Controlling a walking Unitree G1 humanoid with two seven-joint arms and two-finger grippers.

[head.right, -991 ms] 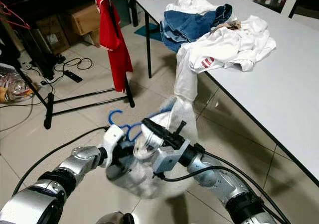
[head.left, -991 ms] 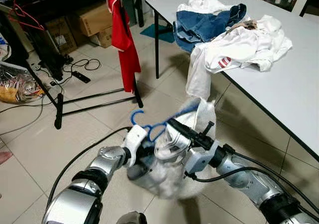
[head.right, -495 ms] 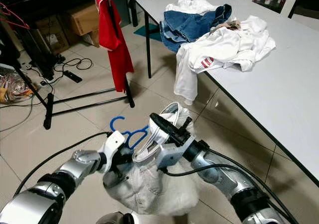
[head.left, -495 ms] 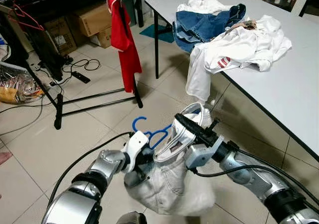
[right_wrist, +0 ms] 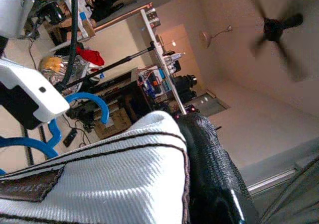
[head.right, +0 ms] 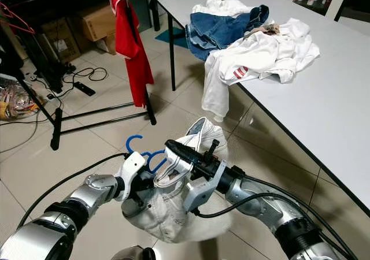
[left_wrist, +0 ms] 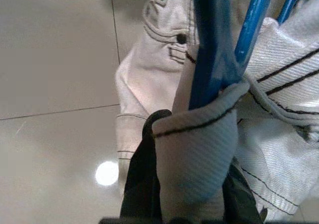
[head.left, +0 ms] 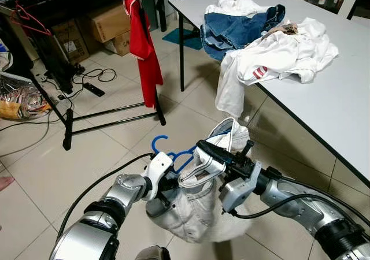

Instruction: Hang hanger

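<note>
Both arms are raised in front of the robot, high over the tiled floor point(head.left: 40, 167), working a pair of pale off-white trousers point(head.left: 193, 211) onto a blue hanger point(head.left: 173, 154); the step in hand looks like dressing the hanger, not yet hanging it. The left gripper point(head.left: 165, 182) sits at the near left of the bundle, and the left wrist view shows its jaws pinching a fold of the trousers' waistband together with the blue hanger's end corner. The right gripper point(head.left: 202, 150) reaches in from the right, its long black fingers point(right_wrist: 209, 169) pushed along the waistband; one finger lies against the cloth, but I cannot tell whether the jaws are pressed together on it or merely tucked inside. The hanger's hook curls up and to the left, just above the left gripper, free of any rail. Far to the left stands a black clothes rack point(head.left: 110, 112) with a red garment point(head.left: 144, 46) hanging on it, well apart from the grippers. To the right, the bench point(head.left: 341, 98) carries a heap of white clothes point(head.left: 277, 55) and blue jeans point(head.left: 240, 29). Next the waistband likely needs seating evenly on the hanger, then the robot must turn left, approach the rack and lift the hook over its rail
</note>
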